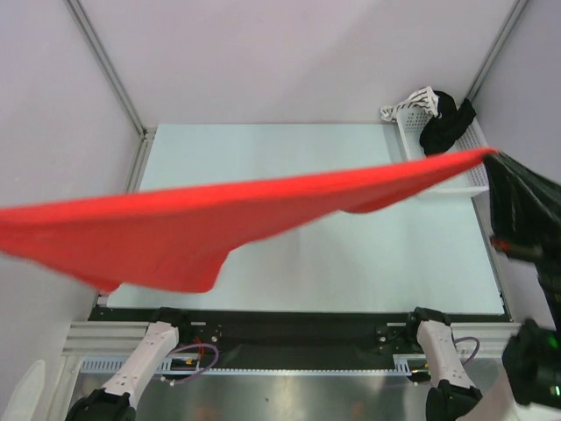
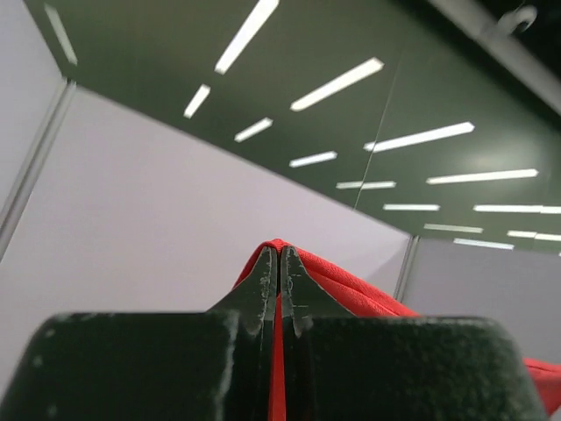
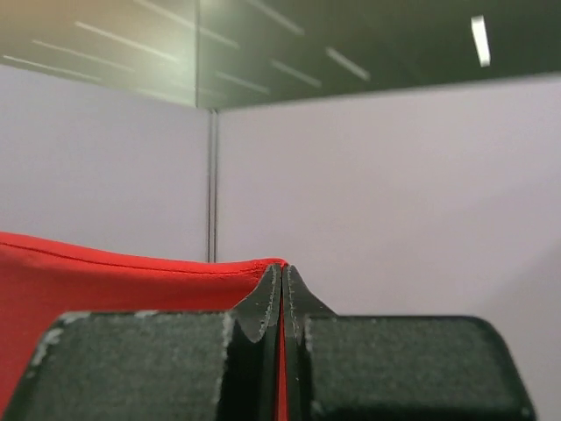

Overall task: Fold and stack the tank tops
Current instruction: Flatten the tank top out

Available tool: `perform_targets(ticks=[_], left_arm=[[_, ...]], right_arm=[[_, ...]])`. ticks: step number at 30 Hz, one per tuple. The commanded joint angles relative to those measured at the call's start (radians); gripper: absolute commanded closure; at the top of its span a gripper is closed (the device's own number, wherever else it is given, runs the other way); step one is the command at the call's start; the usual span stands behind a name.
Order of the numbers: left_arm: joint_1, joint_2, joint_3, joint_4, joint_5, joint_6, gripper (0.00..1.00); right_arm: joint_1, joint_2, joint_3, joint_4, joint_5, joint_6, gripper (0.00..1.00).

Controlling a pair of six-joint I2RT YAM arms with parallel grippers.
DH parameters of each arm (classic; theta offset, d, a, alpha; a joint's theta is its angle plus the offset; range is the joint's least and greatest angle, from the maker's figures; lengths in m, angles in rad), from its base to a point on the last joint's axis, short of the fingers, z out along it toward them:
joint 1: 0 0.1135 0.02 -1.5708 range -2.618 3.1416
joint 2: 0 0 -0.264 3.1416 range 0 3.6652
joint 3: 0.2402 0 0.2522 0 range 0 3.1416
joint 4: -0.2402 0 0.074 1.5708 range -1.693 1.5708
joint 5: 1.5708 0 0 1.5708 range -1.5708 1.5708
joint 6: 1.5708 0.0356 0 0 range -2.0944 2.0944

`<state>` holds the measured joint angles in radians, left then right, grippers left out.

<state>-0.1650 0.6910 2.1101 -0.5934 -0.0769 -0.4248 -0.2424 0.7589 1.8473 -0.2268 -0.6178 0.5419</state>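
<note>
A bright red tank top (image 1: 202,219) hangs stretched in the air, high above the table, from the left edge of the top view to the right. My right gripper (image 1: 493,158) is shut on its right end, red cloth pinched between the jaws in the right wrist view (image 3: 281,270). My left gripper is out of the top view at the left; in the left wrist view it (image 2: 279,253) is shut on the red cloth (image 2: 351,285). Both wrist cameras point up at walls and ceiling.
A white mesh basket (image 1: 465,175) stands at the table's back right corner with a black garment (image 1: 445,123) in it. The pale table (image 1: 351,254) lies below the cloth. Grey walls enclose the cell on three sides.
</note>
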Motion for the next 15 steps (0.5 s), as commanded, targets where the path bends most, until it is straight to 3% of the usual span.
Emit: perform_targets(ticks=[1,7,10,15], left_arm=[[0.005,0.039,0.057,-0.045,-0.031,0.031,1.0],[0.005,0.093,0.133,-0.078,-0.035,0.021,0.99],[-0.002,0.13,0.1,-0.075,-0.043,0.023,1.0],[-0.005,0.205,-0.154,0.041,-0.052,-0.002,1.0]], right_arm=[[0.031,0.008,0.128,-0.086,0.087,-0.072,1.0],[0.103,0.077,0.397,-0.236,0.127,-0.1,1.0],[0.103,0.124,0.379,-0.253,0.13,-0.083,1.0],[0.101,0.246,0.19,-0.165,0.04,0.001,1.0]])
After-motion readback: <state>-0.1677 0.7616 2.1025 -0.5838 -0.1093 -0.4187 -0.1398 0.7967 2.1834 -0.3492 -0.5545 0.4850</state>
